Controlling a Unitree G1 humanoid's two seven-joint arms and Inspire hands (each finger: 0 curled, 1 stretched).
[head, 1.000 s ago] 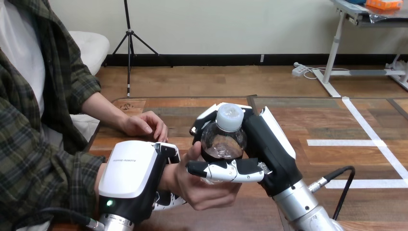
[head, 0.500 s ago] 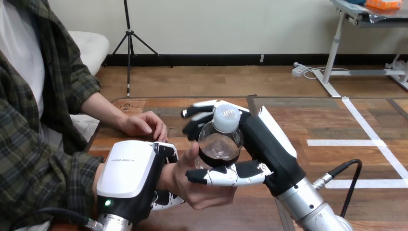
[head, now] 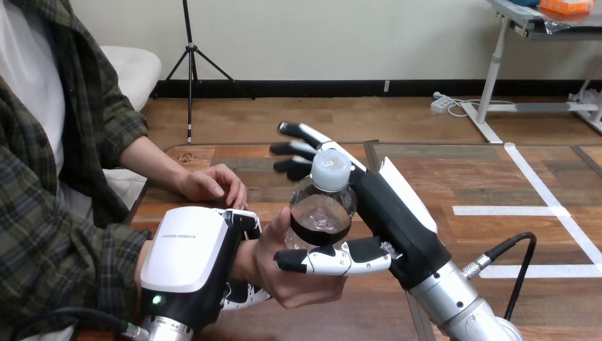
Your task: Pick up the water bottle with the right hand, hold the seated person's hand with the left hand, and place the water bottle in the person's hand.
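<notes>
A clear water bottle (head: 321, 217) with a white cap and dark liquid stands upright in the person's upturned hand (head: 302, 286) near the table's front. My right hand (head: 394, 217) is open beside it. Its fingers (head: 302, 133) stretch straight out behind the cap. Its thumb (head: 330, 260) lies across the bottle's front, low down. My left hand (head: 186, 259) is at the person's wrist from the left, with fingers curled round it from the far side. The person's thumb rests against the bottle's left side.
The person's other hand (head: 211, 183) lies flat on the wooden table (head: 490, 181) at the back left. White tape lines (head: 546, 211) cross the table's right part. The person's torso and sleeve take up the left edge.
My right hand's fingers have uncurled from around the bottle and now point straight out behind it. The bottle stays at about the same height in the person's palm. My left hand stays put.
</notes>
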